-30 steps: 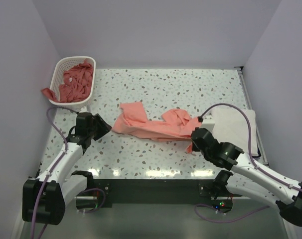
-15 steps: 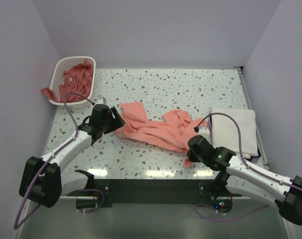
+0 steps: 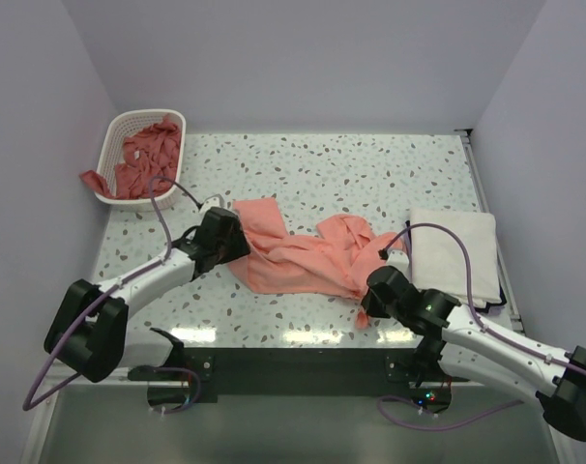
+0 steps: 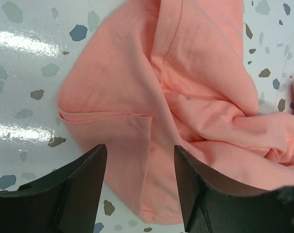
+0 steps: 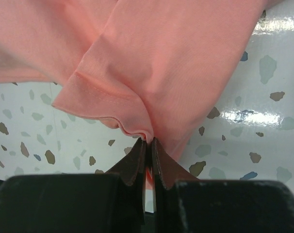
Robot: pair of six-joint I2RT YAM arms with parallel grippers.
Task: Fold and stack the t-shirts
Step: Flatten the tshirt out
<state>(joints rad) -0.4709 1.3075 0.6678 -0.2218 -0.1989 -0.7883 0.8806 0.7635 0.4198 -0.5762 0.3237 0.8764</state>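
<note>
1. Crumpled salmon-pink soft cloth t-shirt (image 3: 303, 259): it lies about midway across the speckled terrazzo tabletop (image 3: 370, 169). Its long axis runs left to right, spanning the gap between the two arms.
2. Left pincer (image 3: 237, 244) (image 4: 139, 153): the jaws are spread wide and hold nothing. It sits at the t-shirt's left end, and the wrist view shows cloth directly below and ahead of the gap between the fingers. A hemmed fold lies just beyond the left finger. Whether the tips touch the cloth cannot be told.
3. Right pincer (image 3: 372, 293) (image 5: 148, 143): it is closed tight on a hemmed edge at the t-shirt's near-right end, and the cloth bunches into the pinch.
4. Governing relation: the right end is already pinned and the left end is free. The free end is nearest the left arm, so the coming grasp probably falls to the left pincer, closing on the edge beneath it.
5. Other items:
   - A folded white cloth t-shirt (image 3: 455, 253) rests flat on the right side, just beyond the right arm.
   - More salmon-pink t-shirts (image 3: 143, 159) fill the white plastic lattice basket (image 3: 177, 145) in the far-left corner, well apart from both pincers.
</note>
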